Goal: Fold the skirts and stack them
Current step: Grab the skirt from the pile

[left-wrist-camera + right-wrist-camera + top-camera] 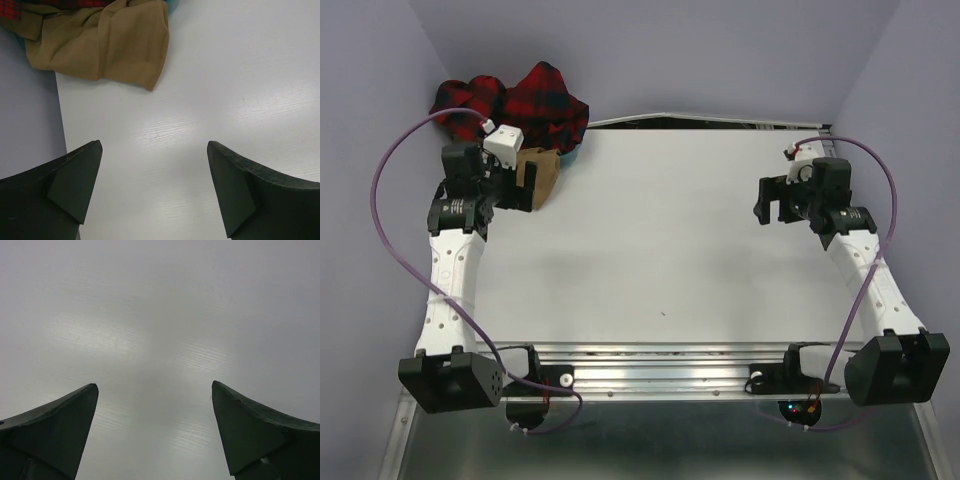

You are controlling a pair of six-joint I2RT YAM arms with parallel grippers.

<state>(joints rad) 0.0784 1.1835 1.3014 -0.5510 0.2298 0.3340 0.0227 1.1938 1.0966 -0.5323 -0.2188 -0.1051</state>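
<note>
Starting at the 6 o'clock edge of the white worktop (670, 260), the two arm bases sit side by side, and a purple cable (382, 190) loops out from each arm.

The left arm reaches up the 9 o'clock side. The left end effector (527, 186) is at about 10 o'clock, and its wrist view shows the left end effector (155, 150) with its dark fingers (75, 175) spread wide. Nothing is between them, only bare worktop below.

The right arm runs up the 3 o'clock side to about 2 o'clock. The right end effector (770, 203) is also spread there. Seen from its own camera, the right end effector (155, 390) frames nothing but plain white surface.

Farther back, just beyond the left fingertips and apart from them, lies the tan-brown skirt (110, 45). It is crumpled, with most of it on the worktop and only its left part spilling past the worktop's left edge. From above, the tan-brown skirt (546, 168) sits at the 11 o'clock corner.

The red plaid skirt (520, 100) is heaped behind and partly over it, bunched against the lilac walls. A sliver of teal tub (573, 157) shows at its right.
</note>
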